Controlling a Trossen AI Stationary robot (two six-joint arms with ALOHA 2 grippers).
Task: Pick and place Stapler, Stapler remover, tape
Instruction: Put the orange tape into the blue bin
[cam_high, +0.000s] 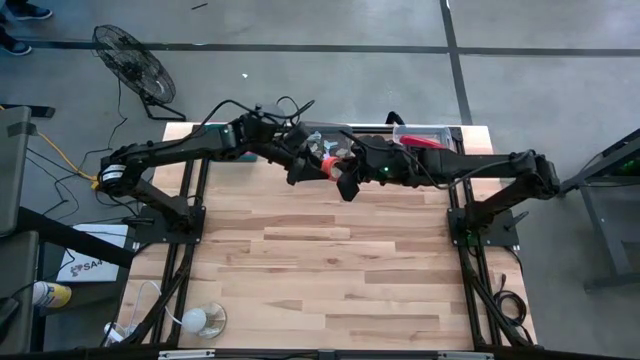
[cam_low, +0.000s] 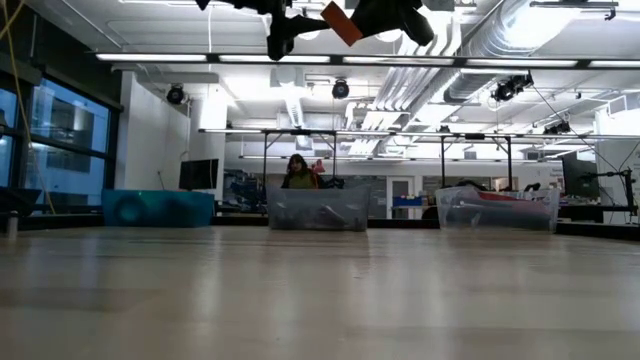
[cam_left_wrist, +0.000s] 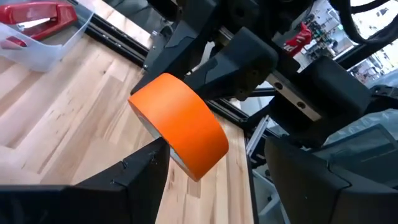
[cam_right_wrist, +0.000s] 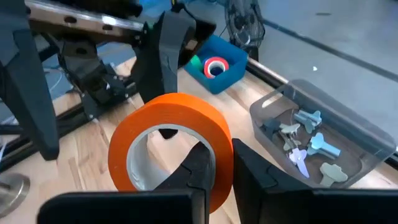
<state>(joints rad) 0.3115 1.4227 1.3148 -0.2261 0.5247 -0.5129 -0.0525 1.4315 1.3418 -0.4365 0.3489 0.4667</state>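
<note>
The orange tape roll (cam_right_wrist: 171, 149) hangs high above the far middle of the table (cam_high: 331, 164), held by my right gripper (cam_right_wrist: 224, 152). My left gripper (cam_left_wrist: 214, 155) faces it, open, with a finger on either side of the roll (cam_left_wrist: 180, 127); whether it touches, I cannot tell. The red stapler (cam_left_wrist: 37, 15) lies in the clear bin (cam_high: 425, 135) at the far right edge. Several light-blue staple removers (cam_right_wrist: 308, 140) lie in another clear bin. A blue bin (cam_right_wrist: 217, 67) holds a smaller tape roll. My right gripper pinches the roll's wall (cam_right_wrist: 214, 140), with one finger (cam_right_wrist: 199, 168) inside the hole and the other (cam_right_wrist: 255, 174) outside against the orange face. The roll is lifted clear of the table and stands tilted on the fingers.
Three bins line the far edge: blue (cam_low: 158, 207), clear in the middle (cam_low: 317, 210), clear with the stapler (cam_low: 497, 210). A round glass object (cam_high: 205, 320) sits at the near left corner. The wide wooden table (cam_high: 330, 270) lies below. A person (cam_low: 297, 172) stands in the room behind.
</note>
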